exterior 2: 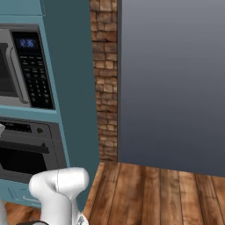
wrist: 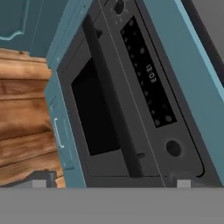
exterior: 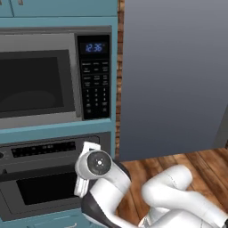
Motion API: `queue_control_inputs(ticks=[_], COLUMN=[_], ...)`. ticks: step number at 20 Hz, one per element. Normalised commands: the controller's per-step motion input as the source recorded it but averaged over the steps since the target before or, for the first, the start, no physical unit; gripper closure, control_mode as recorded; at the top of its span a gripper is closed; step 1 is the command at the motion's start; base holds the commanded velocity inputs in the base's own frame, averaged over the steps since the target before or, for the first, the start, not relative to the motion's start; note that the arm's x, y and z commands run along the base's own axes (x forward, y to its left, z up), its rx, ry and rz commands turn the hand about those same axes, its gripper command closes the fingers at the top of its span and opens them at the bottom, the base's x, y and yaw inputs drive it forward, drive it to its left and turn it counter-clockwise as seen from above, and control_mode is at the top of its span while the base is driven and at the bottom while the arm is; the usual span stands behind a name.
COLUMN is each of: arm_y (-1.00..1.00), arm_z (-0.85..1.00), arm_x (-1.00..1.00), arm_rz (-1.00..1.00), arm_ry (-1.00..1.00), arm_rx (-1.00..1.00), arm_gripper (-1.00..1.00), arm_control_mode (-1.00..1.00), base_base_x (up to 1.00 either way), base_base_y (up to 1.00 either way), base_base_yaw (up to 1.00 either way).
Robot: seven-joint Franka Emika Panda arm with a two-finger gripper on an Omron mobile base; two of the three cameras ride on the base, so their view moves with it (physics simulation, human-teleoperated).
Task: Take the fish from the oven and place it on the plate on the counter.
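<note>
Oven door shut, my gripper open in front of it.

In my left base view the white arm (exterior: 111, 187) bends up from the lower right, its wrist in front of the grey steel oven (exterior: 40, 178); the oven sits in a teal cabinet column, directly below a microwave (exterior: 53, 75) with a dark keypad and a blue clock; the oven door is closed, its dark glass window under a bar handle (wrist: 111, 96) and a dark control strip (wrist: 146, 74); in my hand view the oven appears tilted, with the two finger tips of the gripper (wrist: 110, 183) spread wide at the bottom edge, holding nothing; I cannot see the fish behind the closed door; right of the cabinet stand a brick wall strip (exterior 2: 104, 88), a large grey panel (exterior 2: 176, 83) and a wooden floor (exterior 2: 154, 193).
</note>
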Motion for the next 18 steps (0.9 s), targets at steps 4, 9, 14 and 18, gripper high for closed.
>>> queue_control_inputs(ticks=[4, 9, 14, 18], arm_y=[0.34, 0.6, 0.7, 0.66], arm_z=[-0.46, -0.01, -0.04, -0.14], arm_x=[0.0, -0.01, -0.01, 0.07], arm_rz=[0.12, 0.05, 0.0, -0.04], arm_ry=[-0.14, -0.17, -0.06, -0.07], arm_rx=[-0.08, -0.26, -0.35, -0.29], arm_gripper=[-1.0, -1.0, -1.0, -1.0], arm_control_mode=[-1.0, -1.0, -1.0, -1.0], base_base_x=[0.0, 0.0, 0.0, 0.0], base_base_y=[0.0, 0.0, 0.0, 0.0], base_base_yaw=[0.0, 0.0, 0.0, 0.0])
